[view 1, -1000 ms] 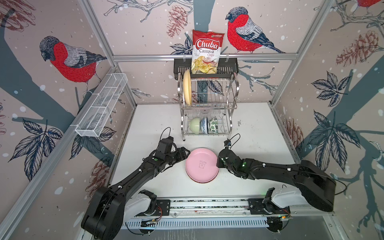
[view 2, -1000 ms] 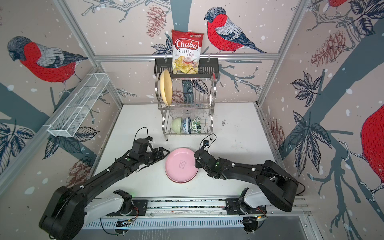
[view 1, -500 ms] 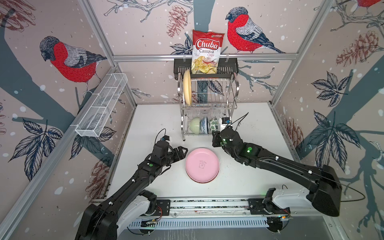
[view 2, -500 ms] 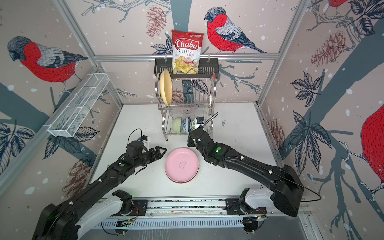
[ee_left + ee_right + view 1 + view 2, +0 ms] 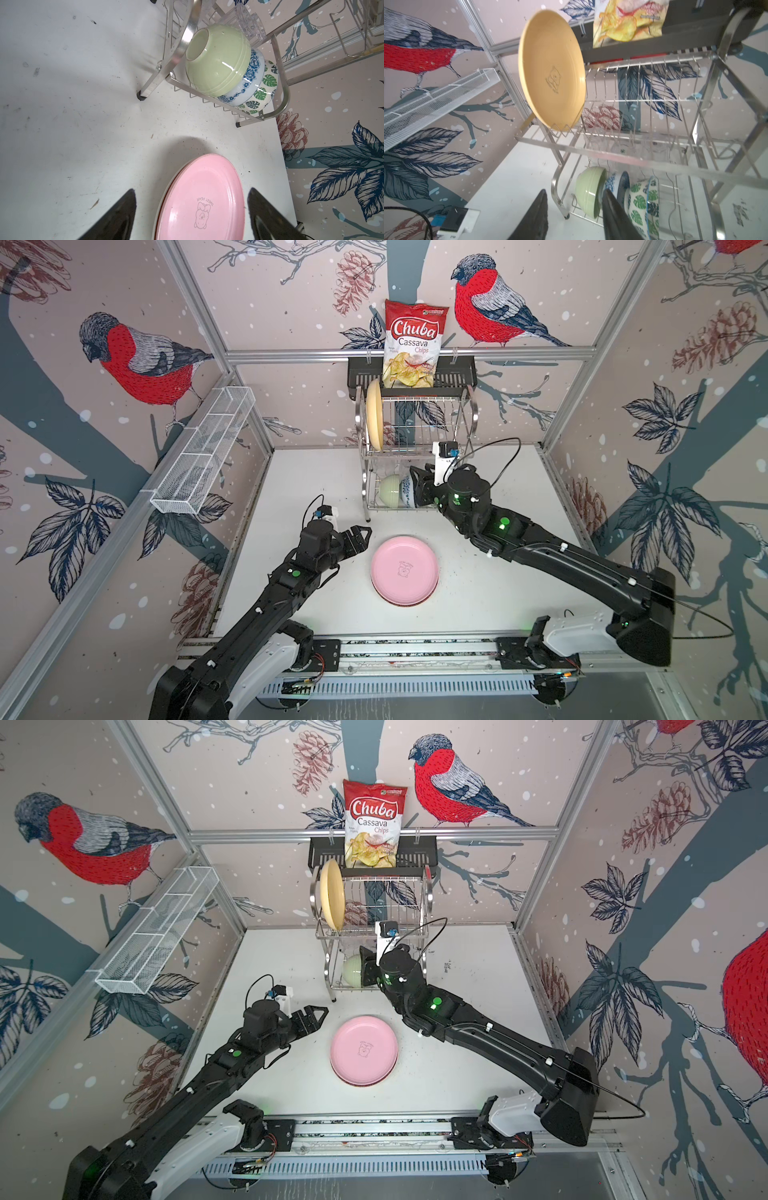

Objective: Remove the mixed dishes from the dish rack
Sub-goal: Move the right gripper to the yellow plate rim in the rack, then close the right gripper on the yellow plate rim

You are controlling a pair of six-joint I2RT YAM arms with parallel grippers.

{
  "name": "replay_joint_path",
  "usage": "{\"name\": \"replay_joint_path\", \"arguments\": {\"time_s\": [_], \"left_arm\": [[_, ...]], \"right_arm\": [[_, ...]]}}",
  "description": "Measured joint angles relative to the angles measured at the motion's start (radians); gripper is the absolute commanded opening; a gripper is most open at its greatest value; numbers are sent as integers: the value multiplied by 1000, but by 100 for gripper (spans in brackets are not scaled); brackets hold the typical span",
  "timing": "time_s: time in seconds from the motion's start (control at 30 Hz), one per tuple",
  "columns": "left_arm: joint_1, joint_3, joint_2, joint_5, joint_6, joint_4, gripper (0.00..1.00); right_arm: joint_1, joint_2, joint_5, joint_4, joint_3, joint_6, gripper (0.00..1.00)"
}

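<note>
In both top views, the shiny two-tier steel wire dish rack [image 5: 415,439] stands at twelve o'clock on the white table [image 5: 316,472]. My right gripper [image 5: 415,489] is in front of its top shelf. The round pink plate [image 5: 404,570] lies flat at six o'clock, with my left gripper [image 5: 362,537] at its nine o'clock. The round cream-yellow plate [image 5: 374,414] stands on the top shelf.

Left wrist view: the jaws are wide apart and empty. A clear glass [image 5: 243,22] sits behind the bowls.

Right wrist view: the jaws are apart and empty, well above and in front of the small pale green bowl [image 5: 588,191], the blue-white flower bowl [image 5: 620,187] and the leaf-print bowl [image 5: 643,199]. I think the cream-yellow plate comes next. The bowls sit snug together, and the rack's front wire is in my way.
</note>
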Motion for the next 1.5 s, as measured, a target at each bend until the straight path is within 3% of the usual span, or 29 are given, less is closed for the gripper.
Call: {"name": "replay_joint_path", "arguments": {"time_s": [0.47, 0.8, 1.5], "left_arm": [[13, 48, 26, -48, 18, -5, 83], [20, 66, -5, -90, 37, -35, 83], [27, 73, -18, -121, 41, -97, 84]], "right_arm": [[13, 212, -52, -25, 340, -169, 43], [4, 407, -86, -76, 614, -222, 42], [-60, 578, -73, -107, 788, -276, 43]]}}
